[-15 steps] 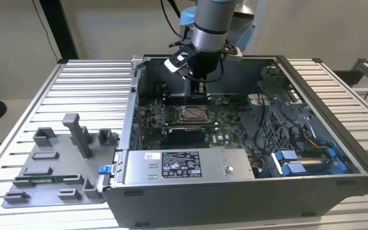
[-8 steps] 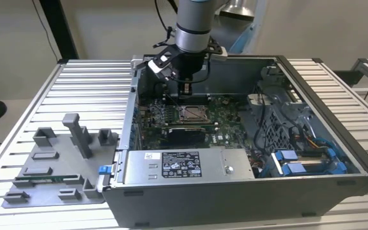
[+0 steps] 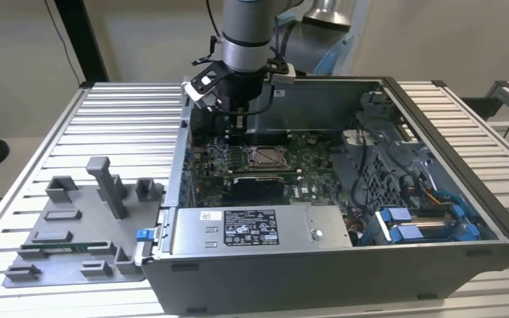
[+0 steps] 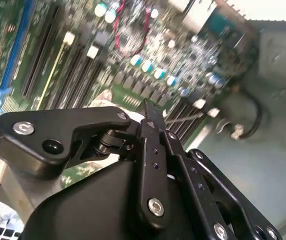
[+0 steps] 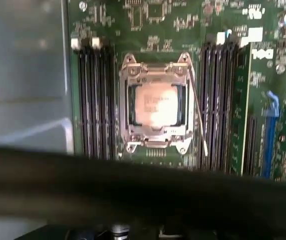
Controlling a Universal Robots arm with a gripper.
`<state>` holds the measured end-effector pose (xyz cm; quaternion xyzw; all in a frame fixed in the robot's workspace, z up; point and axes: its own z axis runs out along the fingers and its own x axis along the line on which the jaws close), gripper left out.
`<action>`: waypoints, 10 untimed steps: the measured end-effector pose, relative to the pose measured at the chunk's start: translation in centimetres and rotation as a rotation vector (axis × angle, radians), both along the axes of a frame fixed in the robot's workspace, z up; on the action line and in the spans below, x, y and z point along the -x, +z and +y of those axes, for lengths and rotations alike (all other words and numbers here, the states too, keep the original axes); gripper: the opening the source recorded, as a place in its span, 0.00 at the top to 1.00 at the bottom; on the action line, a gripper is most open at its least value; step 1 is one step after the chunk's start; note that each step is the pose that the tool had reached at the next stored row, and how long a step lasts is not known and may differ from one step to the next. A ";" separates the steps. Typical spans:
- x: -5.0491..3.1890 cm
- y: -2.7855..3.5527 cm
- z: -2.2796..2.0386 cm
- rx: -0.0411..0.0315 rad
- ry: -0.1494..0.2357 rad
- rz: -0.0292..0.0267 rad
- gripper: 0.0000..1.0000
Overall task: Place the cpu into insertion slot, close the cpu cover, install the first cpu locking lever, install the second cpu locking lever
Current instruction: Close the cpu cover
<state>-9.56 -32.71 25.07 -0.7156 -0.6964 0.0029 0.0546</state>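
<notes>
In the first wrist view the cpu (image 5: 155,103) lies silvery side up in the insertion slot (image 5: 127,107) on the green board. The cpu cover (image 5: 155,71) lies flat around it, with the chip showing through its window. A thin wire locking lever (image 5: 199,115) stands slanted off one side of the socket. In the exterior view my gripper (image 3: 235,122) hangs inside the case, above and toward the exterior view's left of the socket (image 3: 265,156). In the second wrist view the gripper (image 4: 147,107) is shut with nothing seen between its fingers, and the lever (image 4: 183,119) runs just beside the tip.
The open computer case (image 3: 431,106) walls in the board. A grey power supply with a label plate (image 3: 250,228) sits at the front, a black rectangle (image 3: 259,182) lies beside the socket, and cables and blue drive clips (image 3: 413,225) fill the exterior view's right. A grey fixture plate (image 3: 77,232) lies outside.
</notes>
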 end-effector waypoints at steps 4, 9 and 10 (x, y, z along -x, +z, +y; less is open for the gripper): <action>0.82 0.31 0.00 -0.0307 -0.009 -0.0002 1.00; 1.91 0.42 0.00 -0.0590 -0.020 -0.0019 1.00; 2.24 0.42 0.01 -0.0610 -0.022 -0.0023 1.00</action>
